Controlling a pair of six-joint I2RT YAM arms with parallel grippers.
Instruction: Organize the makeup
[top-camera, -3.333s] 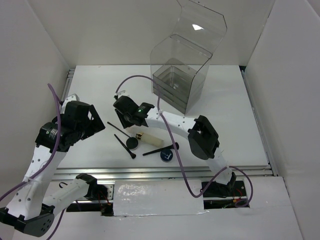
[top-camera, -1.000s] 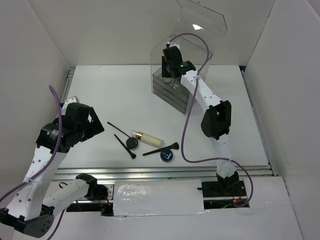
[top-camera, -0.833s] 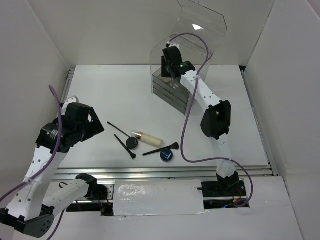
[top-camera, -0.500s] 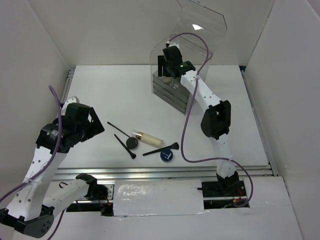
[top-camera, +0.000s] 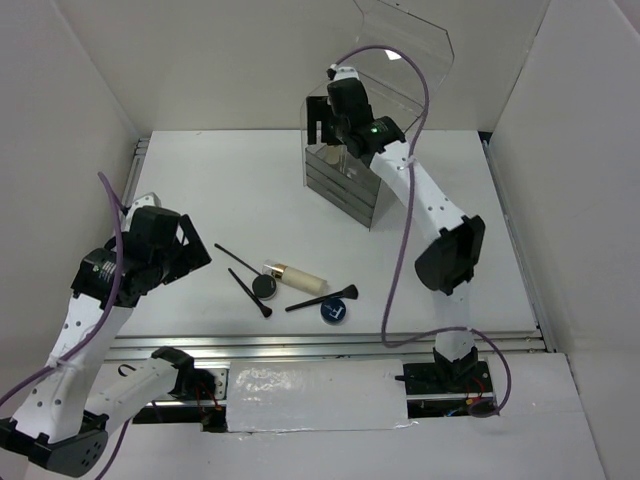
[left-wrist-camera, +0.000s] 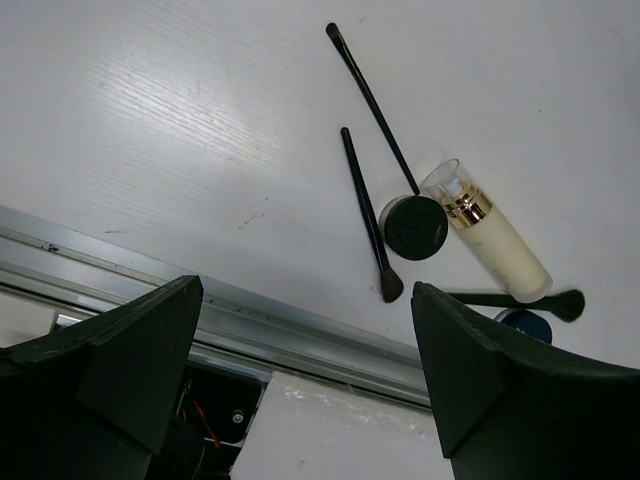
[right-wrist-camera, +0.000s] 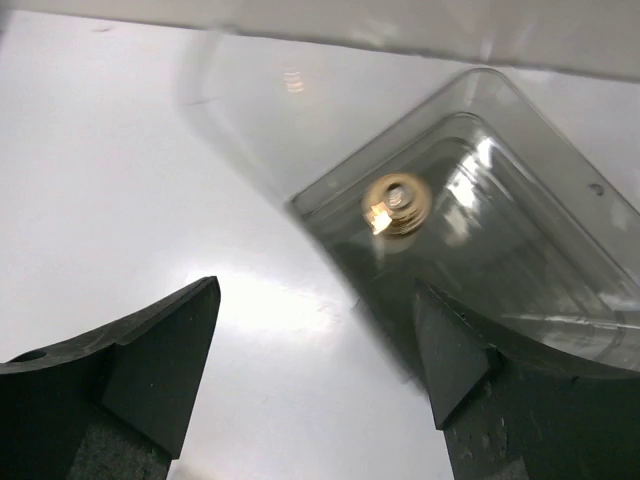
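R gripper (right-wrist-camera: 312, 300) hangs spread & empty above the acrylic box (top-camera: 335, 185) nr worktop's back edge, prob. to clear the gold lipstick (right-wrist-camera: 397, 203) standing in its top compartment; L gripper (left-wrist-camera: 305, 290), also spread, hovers over cream tube (left-wrist-camera: 490, 240), jars (left-wrist-camera: 415, 226) & brushes (left-wrist-camera: 365, 205) nr front edge.

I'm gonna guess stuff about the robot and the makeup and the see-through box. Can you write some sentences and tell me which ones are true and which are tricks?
1. The gold lipstick is inside the clear box. True.
2. The right fingers are squeezing the lipstick. False: they are open above the box and hold nothing.
3. Three black brushes lie on the table. True.
4. The left fingers hold the cream tube. False: they are open and empty, and the tube lies on the table.
5. Both round jars are in the box. False: both sit on the table near the tube.
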